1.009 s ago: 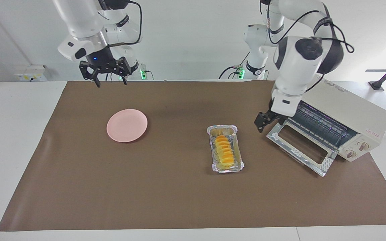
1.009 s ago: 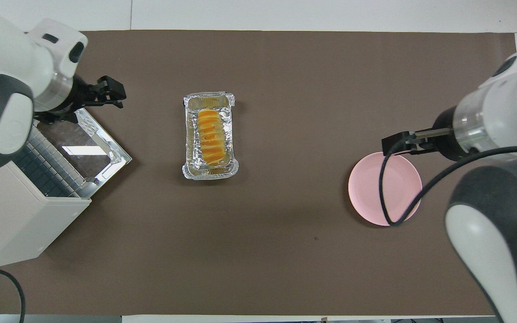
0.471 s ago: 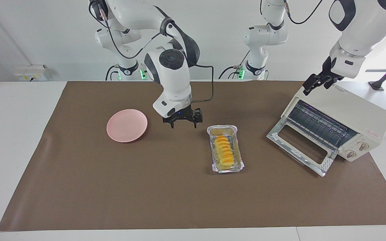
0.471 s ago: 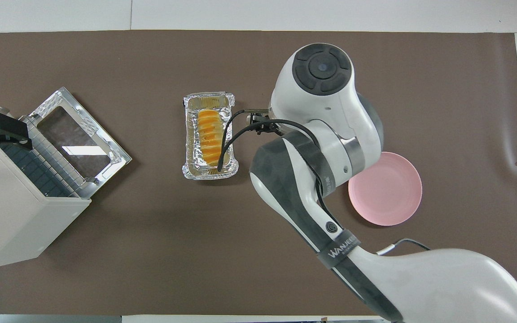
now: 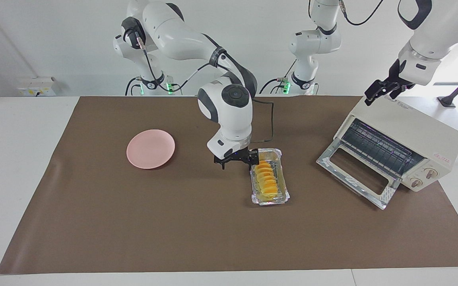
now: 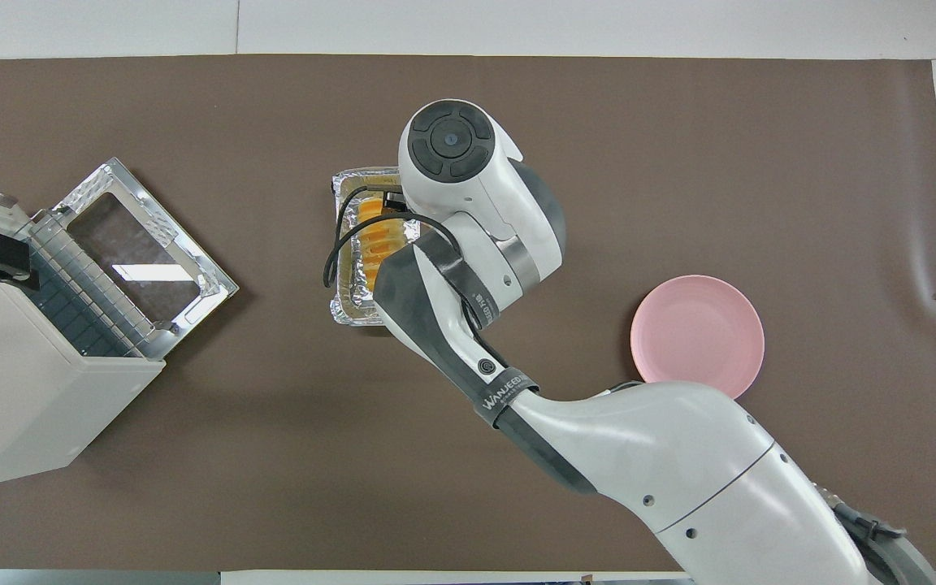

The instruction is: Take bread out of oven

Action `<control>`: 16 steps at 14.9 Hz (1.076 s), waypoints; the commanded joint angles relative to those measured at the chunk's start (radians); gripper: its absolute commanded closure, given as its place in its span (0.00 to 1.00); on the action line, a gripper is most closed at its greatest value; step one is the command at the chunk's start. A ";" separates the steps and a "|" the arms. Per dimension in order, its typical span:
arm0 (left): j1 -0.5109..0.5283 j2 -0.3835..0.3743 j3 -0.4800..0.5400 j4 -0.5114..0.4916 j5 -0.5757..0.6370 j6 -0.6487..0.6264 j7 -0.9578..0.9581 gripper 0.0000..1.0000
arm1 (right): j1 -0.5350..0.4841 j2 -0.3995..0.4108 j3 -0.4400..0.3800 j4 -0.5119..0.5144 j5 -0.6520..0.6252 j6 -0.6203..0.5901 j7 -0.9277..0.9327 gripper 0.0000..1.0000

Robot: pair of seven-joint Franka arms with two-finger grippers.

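Note:
The bread (image 5: 266, 180) lies in a crinkled foil tray (image 5: 270, 200) on the brown mat, outside the oven (image 5: 412, 135). The oven's drop-down door (image 5: 356, 174) is open and its rack is bare. My right gripper (image 5: 237, 165) is open and low at the tray's half farther from the robots; one finger (image 5: 251, 163) is over the tray's rim, the other beside the tray. In the overhead view my right wrist covers part of the bread (image 6: 366, 240) and the tray (image 6: 346, 305). My left gripper (image 5: 378, 93) hangs over the oven's top (image 6: 21, 406).
A round pink plate (image 5: 150, 148) sits on the mat toward the right arm's end of the table; it also shows in the overhead view (image 6: 697, 341). The brown mat (image 5: 173, 222) covers most of the table.
My right arm swung from above the plate's end of the table to the foil tray and came down. My left gripper rose from the oven door to above the oven's top.

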 commanded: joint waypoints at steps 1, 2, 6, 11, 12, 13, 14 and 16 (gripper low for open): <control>-0.037 0.009 -0.001 -0.014 -0.010 -0.015 0.012 0.00 | 0.046 0.081 -0.005 0.037 -0.034 0.055 0.020 0.00; -0.038 0.003 -0.002 -0.014 -0.011 -0.021 0.013 0.00 | 0.058 0.098 -0.004 0.036 -0.058 0.063 0.020 0.00; -0.037 -0.015 -0.002 -0.010 -0.021 -0.005 0.018 0.00 | 0.061 0.101 -0.002 0.017 -0.118 0.059 0.017 0.00; -0.028 -0.028 -0.002 -0.034 -0.025 -0.012 0.056 0.00 | 0.059 0.101 -0.002 0.016 -0.117 0.068 0.017 1.00; -0.026 -0.037 -0.002 -0.048 -0.025 -0.011 0.055 0.00 | 0.063 0.101 -0.002 0.014 -0.118 0.069 0.017 1.00; -0.032 -0.041 0.001 -0.059 -0.025 -0.006 0.050 0.00 | 0.061 0.101 -0.002 0.014 -0.126 0.069 0.015 1.00; -0.037 -0.040 0.001 -0.050 -0.024 -0.006 0.045 0.00 | 0.061 0.101 -0.002 0.014 -0.128 0.073 0.015 1.00; -0.037 -0.040 0.001 -0.050 -0.024 -0.006 0.042 0.00 | 0.053 0.101 -0.001 0.014 -0.126 0.077 0.014 1.00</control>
